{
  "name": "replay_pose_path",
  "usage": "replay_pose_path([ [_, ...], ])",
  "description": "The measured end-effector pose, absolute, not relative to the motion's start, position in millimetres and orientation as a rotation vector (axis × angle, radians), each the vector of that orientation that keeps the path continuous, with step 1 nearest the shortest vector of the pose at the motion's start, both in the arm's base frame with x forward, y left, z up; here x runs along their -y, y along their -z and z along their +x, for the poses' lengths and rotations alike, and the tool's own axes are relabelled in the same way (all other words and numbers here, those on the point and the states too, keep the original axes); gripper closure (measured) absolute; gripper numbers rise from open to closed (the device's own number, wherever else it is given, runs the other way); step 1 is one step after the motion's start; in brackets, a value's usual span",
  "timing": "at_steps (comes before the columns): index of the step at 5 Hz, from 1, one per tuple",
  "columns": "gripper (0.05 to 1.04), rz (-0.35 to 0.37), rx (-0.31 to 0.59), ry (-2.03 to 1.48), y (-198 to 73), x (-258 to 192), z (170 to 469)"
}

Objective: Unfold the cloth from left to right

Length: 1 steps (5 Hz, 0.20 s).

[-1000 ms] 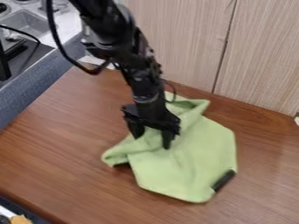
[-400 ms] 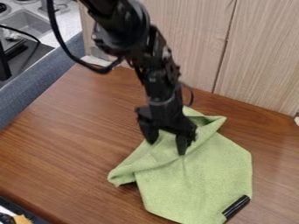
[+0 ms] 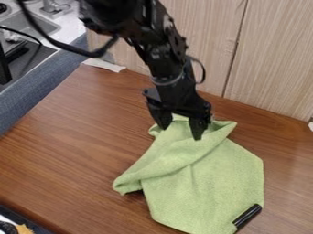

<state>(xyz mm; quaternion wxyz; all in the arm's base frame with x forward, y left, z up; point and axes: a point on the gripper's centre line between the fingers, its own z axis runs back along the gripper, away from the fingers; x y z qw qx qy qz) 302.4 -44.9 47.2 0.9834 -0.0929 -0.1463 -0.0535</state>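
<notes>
Tabletop: brown wood grain (image 3: 73, 132), front edge running diagonally at lower left
Cloth: light green (image 3: 214, 183), on tabletop, center to lower right; left part folded over, creases toward left corner
Gripper: (image 3: 181, 132) over cloth's upper part, fingers spread, released; cloth visible between them
Black object: (image 3: 247, 215) short, rod-like, at cloth's lower right edge, touching it
Back: upright pale wood panels (image 3: 202, 45), dark vertical seam between
Left side: blue-gray raised border (image 3: 40, 84) along tabletop
Upper left: sink (image 3: 34, 25) in pale speckled counter, metal faucet (image 3: 54, 7)
White strip: (image 3: 104, 65) at tabletop's far left corner
Cable: black, looping from the arm (image 3: 162, 55)
Cut off: arm at top; cloth's lowest part at bottom edge; white bit (image 3: 311, 125) at right edge
Unclear: yellowish item (image 3: 23, 229) in bottom left corner, dark stuff beside it; black item (image 3: 5, 66) at left edge; cloth layers under the fold hidden
</notes>
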Motion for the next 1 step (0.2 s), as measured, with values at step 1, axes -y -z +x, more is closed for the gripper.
replay_pose_path([
  [1,0.084,-0.218,0.325,0.143,-62.2,39.8,295.0],
])
